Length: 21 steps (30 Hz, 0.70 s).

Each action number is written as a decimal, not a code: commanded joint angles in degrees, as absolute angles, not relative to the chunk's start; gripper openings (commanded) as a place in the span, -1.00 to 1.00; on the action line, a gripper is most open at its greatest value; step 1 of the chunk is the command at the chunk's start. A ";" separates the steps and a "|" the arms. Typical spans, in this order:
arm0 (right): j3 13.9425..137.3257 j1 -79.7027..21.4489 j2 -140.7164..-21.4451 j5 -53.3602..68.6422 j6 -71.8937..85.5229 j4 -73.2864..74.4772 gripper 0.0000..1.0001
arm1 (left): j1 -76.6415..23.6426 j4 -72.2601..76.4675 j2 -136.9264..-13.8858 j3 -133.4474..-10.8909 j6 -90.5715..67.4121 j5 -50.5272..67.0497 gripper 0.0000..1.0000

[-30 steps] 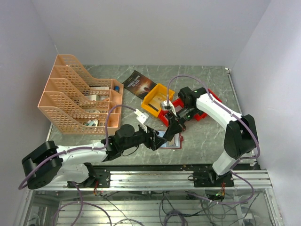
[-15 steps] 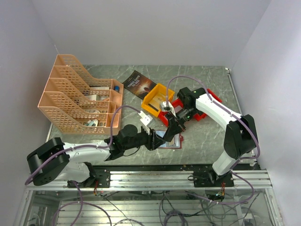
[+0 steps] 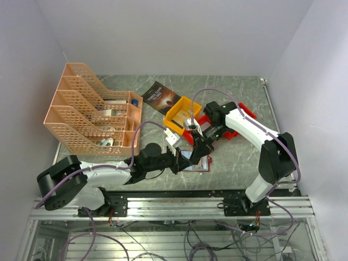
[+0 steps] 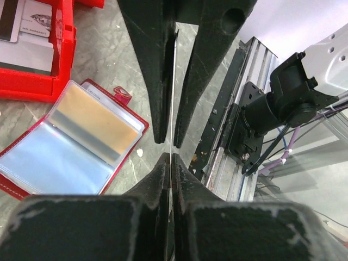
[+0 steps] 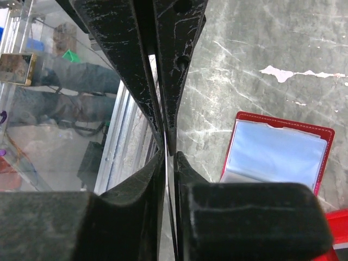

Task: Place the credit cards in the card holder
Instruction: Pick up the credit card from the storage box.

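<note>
The card holder point(image 3: 199, 163) lies open on the marble table, dark red with pale clear pockets point(image 4: 70, 147). Just above it my two grippers meet tip to tip. A credit card point(image 4: 174, 81) stands edge-on between them, a thin pale line. My left gripper point(image 4: 172, 155) is shut on one end of the card. My right gripper point(image 5: 169, 154) has its jaws slightly parted around the other end, with a narrow gap beside the card point(image 5: 166, 163). More cards point(image 4: 30, 24) lie in a red bin point(image 4: 64, 60) next to the holder.
A yellow bin point(image 3: 179, 111) and red bins point(image 3: 242, 115) stand behind the holder. A dark book point(image 3: 160, 97) lies further back. An orange mesh file rack point(image 3: 92, 109) fills the left side. The aluminium rail point(image 3: 179, 204) runs along the near edge.
My left arm has reached right to the card and its jaws have shut on it. My right gripper's jaws, shut on the card before, have parted a little.
</note>
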<state>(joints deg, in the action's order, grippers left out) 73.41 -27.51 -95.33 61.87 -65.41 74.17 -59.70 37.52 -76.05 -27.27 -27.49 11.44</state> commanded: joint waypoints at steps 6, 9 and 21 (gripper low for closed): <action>72.36 -26.14 -90.36 61.40 -59.20 69.12 -0.15 | -58.65 45.52 -73.52 -23.86 -29.02 13.83 -0.86; 72.17 -23.42 -89.61 62.85 -58.06 68.76 -0.12 | -58.61 49.06 -71.12 -20.48 -30.55 13.45 -0.86; 71.45 -22.06 -92.00 69.83 -57.92 70.77 -0.55 | -58.62 53.89 -69.96 -18.90 -31.88 12.84 -0.86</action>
